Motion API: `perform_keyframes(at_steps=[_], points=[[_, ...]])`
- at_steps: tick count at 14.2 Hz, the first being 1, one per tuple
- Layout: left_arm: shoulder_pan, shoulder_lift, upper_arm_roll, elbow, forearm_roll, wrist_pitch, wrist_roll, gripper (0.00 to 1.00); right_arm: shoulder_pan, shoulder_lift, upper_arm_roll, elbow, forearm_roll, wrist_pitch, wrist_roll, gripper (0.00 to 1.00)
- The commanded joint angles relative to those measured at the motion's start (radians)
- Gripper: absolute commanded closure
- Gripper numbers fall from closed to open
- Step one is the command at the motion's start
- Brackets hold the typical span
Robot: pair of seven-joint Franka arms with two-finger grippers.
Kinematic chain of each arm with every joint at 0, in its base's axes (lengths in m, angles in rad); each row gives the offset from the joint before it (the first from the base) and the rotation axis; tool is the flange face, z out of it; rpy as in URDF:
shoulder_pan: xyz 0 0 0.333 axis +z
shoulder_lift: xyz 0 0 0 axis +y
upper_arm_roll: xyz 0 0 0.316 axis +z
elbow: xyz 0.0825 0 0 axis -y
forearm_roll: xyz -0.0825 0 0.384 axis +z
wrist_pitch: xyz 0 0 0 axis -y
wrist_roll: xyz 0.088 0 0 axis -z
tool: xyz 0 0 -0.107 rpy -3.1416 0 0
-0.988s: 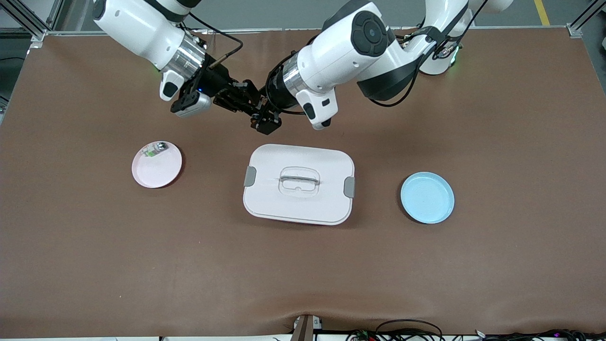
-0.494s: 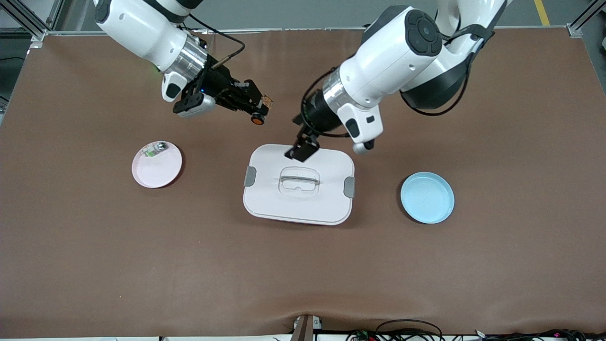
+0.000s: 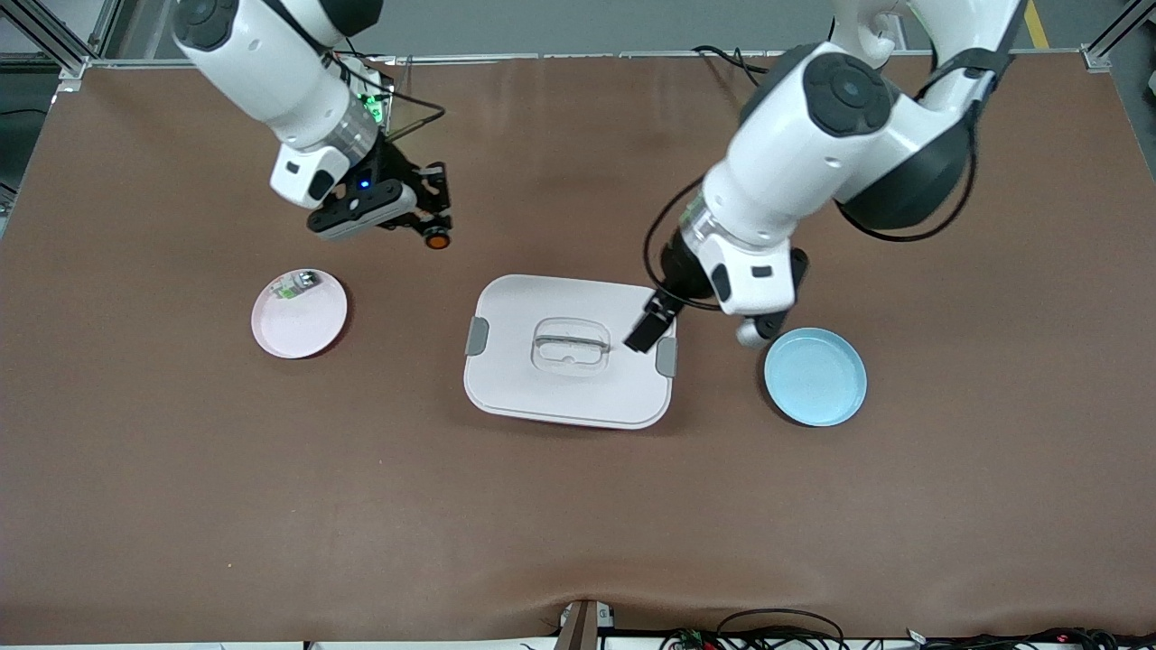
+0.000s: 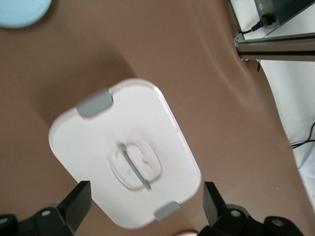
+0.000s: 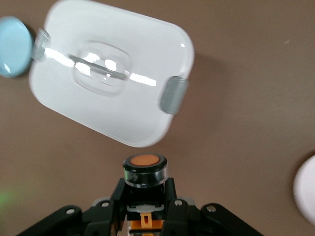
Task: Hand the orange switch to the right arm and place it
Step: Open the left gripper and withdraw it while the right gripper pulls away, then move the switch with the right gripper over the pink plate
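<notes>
Orange switch (image 5: 144, 169) sits clamped between the fingers of the right gripper (image 3: 432, 226), held up in the air at the upper left of the front view, over bare brown table (image 3: 578, 506). In the right wrist view its round orange button points outward, away from the wrist, so its long axis appears to run along the line of the fingers. The pink plate (image 3: 299, 313), with a small white-and-green part (image 3: 291, 288) near its upper rim, lies below and further left of the held switch in the front view, and seems the likely place to set it down; the judgement is that the coming move turns on carrying the switch that way and lowering it. The right arm is plainly the nearer one to that plate. The left gripper (image 4: 145, 206) hangs with its fingers spread wide and nothing between them, over the white lidded box (image 3: 570, 350) at mid-frame, with the blue plate (image 3: 815, 376) just beside that arm at the right of the frame.
</notes>
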Motion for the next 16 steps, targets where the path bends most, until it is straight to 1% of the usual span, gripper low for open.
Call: perform_keyframes(at_steps=[1, 3, 5, 7, 9, 10, 11, 14, 15, 16], points=[[0.041, -0.014, -0.002, -0.011, 0.076, -0.067, 0.177, 0.00, -0.107, -0.024, 0.008, 0.005, -0.106, -0.072, -0.323, 1.00], [0.082, -0.021, -0.003, -0.010, 0.125, -0.146, 0.312, 0.00, -0.220, -0.026, 0.008, 0.005, -0.125, -0.110, -0.622, 1.00], [0.108, -0.042, -0.002, -0.010, 0.176, -0.225, 0.464, 0.00, -0.332, -0.026, 0.008, 0.000, -0.137, -0.127, -0.872, 1.00], [0.171, -0.073, -0.003, -0.010, 0.195, -0.287, 0.552, 0.00, -0.412, -0.019, 0.008, -0.004, -0.198, -0.123, -1.052, 1.00], [0.223, -0.091, -0.006, -0.010, 0.195, -0.356, 0.650, 0.00, -0.452, -0.016, 0.008, -0.014, -0.266, -0.117, -1.135, 1.00], [0.249, -0.102, -0.011, -0.010, 0.196, -0.374, 0.717, 0.00, -0.461, -0.015, 0.008, -0.015, -0.296, -0.118, -1.155, 1.00], [0.254, -0.120, -0.005, -0.010, 0.195, -0.382, 0.780, 0.00, -0.469, -0.007, 0.008, -0.017, -0.321, -0.123, -1.181, 1.00], [0.280, -0.175, 0.000, -0.011, 0.182, -0.402, 0.866, 0.00, -0.495, 0.030, 0.010, -0.056, -0.329, -0.076, -1.237, 1.00], [0.270, -0.197, 0.029, -0.019, 0.179, -0.405, 0.900, 0.00, -0.497, 0.030, 0.010, -0.092, -0.329, -0.021, -1.251, 1.00], [0.226, -0.230, 0.085, -0.027, 0.176, -0.420, 0.944, 0.00, -0.498, 0.030, 0.010, -0.130, -0.327, 0.039, -1.272, 1.00]])
